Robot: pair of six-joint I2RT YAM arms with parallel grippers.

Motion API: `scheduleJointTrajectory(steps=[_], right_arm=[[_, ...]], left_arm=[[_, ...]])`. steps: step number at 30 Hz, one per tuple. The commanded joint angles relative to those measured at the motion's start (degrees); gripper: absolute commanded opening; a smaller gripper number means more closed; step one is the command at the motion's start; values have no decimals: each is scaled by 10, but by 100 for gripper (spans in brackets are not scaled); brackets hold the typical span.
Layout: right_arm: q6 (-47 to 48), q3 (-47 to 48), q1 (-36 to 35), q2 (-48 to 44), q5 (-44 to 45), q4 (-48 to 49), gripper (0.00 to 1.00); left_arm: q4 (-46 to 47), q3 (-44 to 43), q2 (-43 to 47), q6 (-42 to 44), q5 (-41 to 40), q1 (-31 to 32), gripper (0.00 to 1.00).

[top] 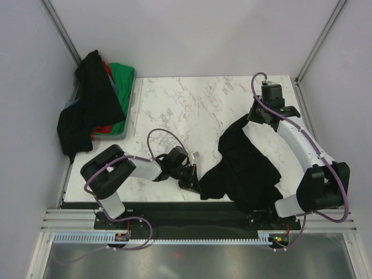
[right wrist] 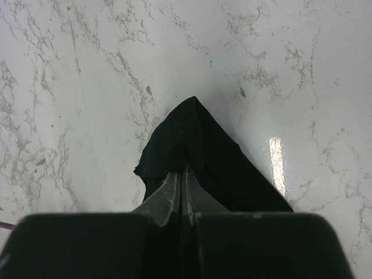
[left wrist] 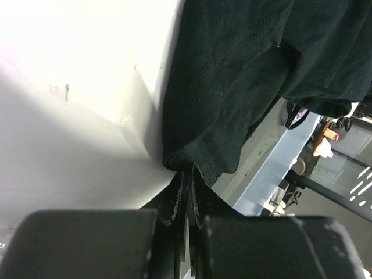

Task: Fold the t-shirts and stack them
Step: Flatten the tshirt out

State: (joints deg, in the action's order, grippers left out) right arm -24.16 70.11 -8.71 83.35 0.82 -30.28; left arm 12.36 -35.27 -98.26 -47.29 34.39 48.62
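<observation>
Left end effector (left wrist: 187, 170) and right end effector (right wrist: 185, 171) each clench an edge of the crumpled black t-shirt (top: 244, 165). Nothing is folded yet, and the t-shirt heap (top: 96, 110) apparently waits.

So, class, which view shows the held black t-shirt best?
Top external: almost the whole black t-shirt shows, sprawled out. Left wrist shows only a hemmed edge in the left gripper; right wrist, one corner in the right gripper.
</observation>
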Motion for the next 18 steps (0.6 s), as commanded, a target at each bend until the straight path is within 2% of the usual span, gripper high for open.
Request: scheduleJointTrajectory(steps=[1, 4, 7, 11, 14, 18], right_arm=[[11, 11, 3, -18, -3, 16, 0], [19, 22, 3, -39, -6, -4, 0], [26, 38, 2, -73, -7, -29, 0], [45, 70, 3, -133, -31, -61, 0], [47, 109, 2, -187, -53, -83, 0], [46, 160, 3, -254, -71, -100, 0]], left_arm=[[-51, 4, 0, 28, -92, -5, 2], [-120, -16, 55, 52, -148, -11, 2], [-238, -54, 104, 84, -204, -18, 2], [-366, -124, 235, 116, -273, -26, 2], [-456, -197, 330, 138, -339, -30, 2], [-537, -349, 401, 171, -418, -34, 2]])
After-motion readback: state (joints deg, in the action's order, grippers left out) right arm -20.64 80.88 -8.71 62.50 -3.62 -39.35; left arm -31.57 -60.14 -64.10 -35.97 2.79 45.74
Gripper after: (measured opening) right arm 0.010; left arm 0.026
